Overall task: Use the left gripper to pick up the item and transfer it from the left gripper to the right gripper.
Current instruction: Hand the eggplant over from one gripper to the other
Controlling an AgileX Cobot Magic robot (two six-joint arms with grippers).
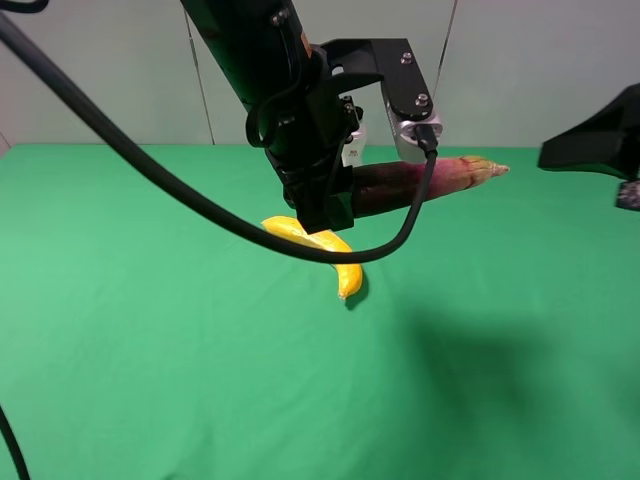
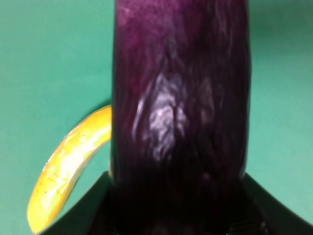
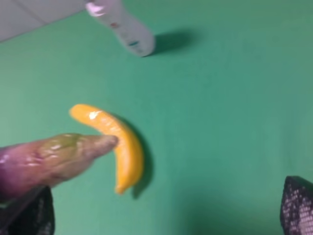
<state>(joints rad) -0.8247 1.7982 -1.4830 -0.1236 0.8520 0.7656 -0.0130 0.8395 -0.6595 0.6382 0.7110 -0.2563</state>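
Note:
My left gripper [image 1: 325, 205] is shut on the dark purple eggplant [image 1: 400, 183] and holds it level above the green cloth, with its pinkish-tan stem end pointing right. In the left wrist view the eggplant [image 2: 181, 98] fills the frame between the black jaws of the left gripper [image 2: 171, 218]. My right gripper [image 1: 590, 150] hovers at the right edge, apart from the stem end. In the right wrist view the right gripper [image 3: 164, 215] is open and empty. The stem end [image 3: 73, 152] reaches in beside one of its fingers [image 3: 34, 213].
A yellow banana [image 1: 330, 250] lies on the cloth under the left gripper and also shows in the wrist views [image 2: 68, 161] [image 3: 124, 147]. A white bottle [image 3: 124, 27] lies farther back. Thick black cables [image 1: 150, 165] loop across the left side.

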